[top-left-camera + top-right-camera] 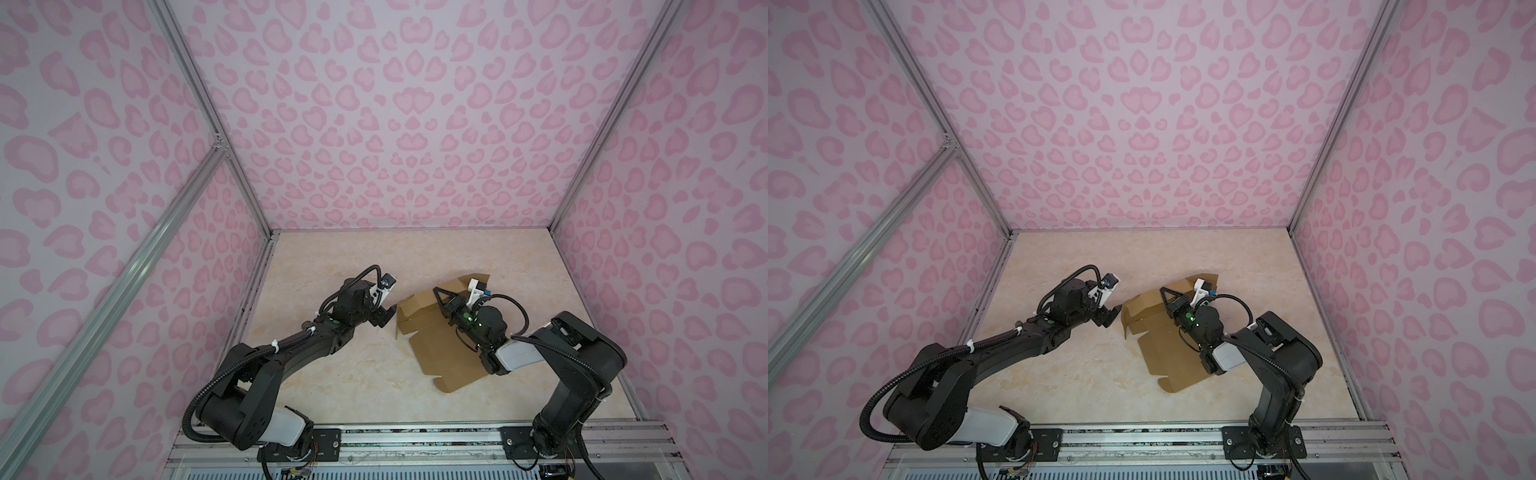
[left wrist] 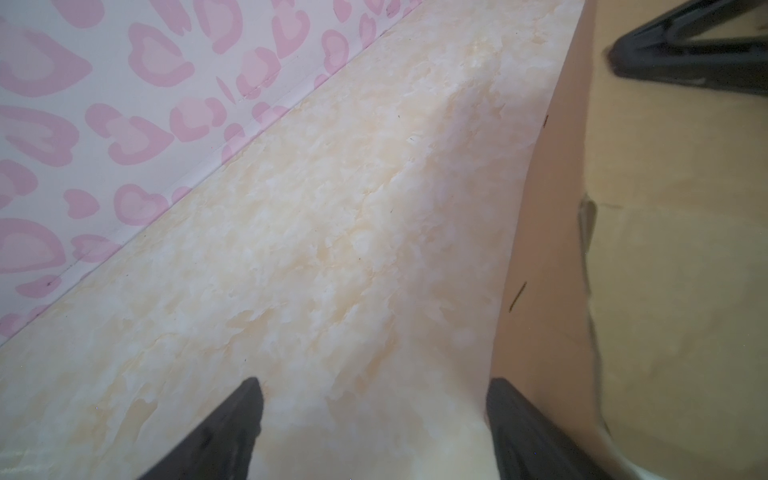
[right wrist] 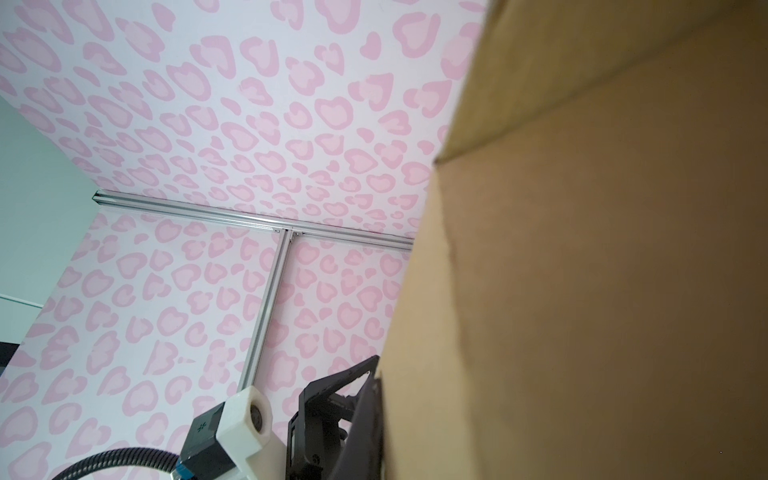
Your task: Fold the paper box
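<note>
Top views: paper box (image 1: 436,345) lay half-folded on the desk (image 1: 353,374), right of centre.
Right tool (image 1: 442,301) was clamped on a raised flap; left tool (image 1: 388,316) stood apart just beside the box, patterned walls (image 1: 395,124) around.

A paper box (image 1: 440,349), partly folded, lies on the table (image 1: 332,374), right of the table's middle in both top views. Its flat panel stretches toward the near edge; its raised flaps stand at the far end. The left gripper (image 1: 384,318) sits just left of the box's raised flaps, beside them, with the table under it. The right gripper (image 1: 441,300) reaches in from the right, over the box's far part, against a raised flap. Both arm bases stand at the table's near edge.
</note>
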`<state>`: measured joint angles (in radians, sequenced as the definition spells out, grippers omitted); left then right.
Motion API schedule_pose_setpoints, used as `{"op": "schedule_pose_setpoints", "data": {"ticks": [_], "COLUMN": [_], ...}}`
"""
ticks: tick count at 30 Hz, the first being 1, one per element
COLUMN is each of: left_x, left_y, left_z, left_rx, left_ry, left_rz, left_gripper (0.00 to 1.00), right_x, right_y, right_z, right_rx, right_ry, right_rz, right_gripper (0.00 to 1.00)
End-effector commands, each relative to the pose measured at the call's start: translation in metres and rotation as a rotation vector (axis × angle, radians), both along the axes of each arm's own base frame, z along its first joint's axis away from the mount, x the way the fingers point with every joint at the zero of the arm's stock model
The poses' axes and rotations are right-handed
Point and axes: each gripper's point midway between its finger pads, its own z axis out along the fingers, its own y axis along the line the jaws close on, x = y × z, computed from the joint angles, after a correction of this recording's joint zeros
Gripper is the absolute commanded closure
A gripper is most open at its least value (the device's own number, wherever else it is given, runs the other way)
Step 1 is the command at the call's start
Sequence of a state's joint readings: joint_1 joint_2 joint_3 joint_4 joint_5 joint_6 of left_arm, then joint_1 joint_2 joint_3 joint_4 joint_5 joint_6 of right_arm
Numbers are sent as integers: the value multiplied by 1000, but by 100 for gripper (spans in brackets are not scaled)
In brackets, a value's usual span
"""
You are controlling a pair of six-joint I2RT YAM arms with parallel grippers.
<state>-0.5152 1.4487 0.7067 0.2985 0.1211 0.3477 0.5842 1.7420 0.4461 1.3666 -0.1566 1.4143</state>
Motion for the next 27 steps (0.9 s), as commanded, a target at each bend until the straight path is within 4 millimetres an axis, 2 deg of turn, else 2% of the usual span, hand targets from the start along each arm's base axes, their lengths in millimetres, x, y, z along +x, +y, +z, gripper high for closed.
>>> {"op": "schedule_pose_setpoints", "data": {"ticks": [1, 10, 15, 20, 27], "left_x": [-6, -17, -22, -27, -32], "left_y": [-9, -18, -23, -23, -20], "left_z": [1, -1, 6, 9, 12], "left_rx": [-2, -6, -42, -53, -50], "left_ry": [-8, -8, -7, 0, 30], "left_rz": [-40, -53, -59, -57, -52], "left_gripper": [12, 12, 12, 12, 11], "right_x": [-5, -11, -12, -13, -11], "right_y": [2, -4, -6, -9, -14], "right_z": [-23, -23, -25, -30, -25], "right_rx": [-84, -130, -145, -158, -217], "right_ry": [55, 50, 48, 55, 39], "right_rz": [16, 4, -2, -9, -22], "right_gripper": [93, 93, 93, 93, 93]}}
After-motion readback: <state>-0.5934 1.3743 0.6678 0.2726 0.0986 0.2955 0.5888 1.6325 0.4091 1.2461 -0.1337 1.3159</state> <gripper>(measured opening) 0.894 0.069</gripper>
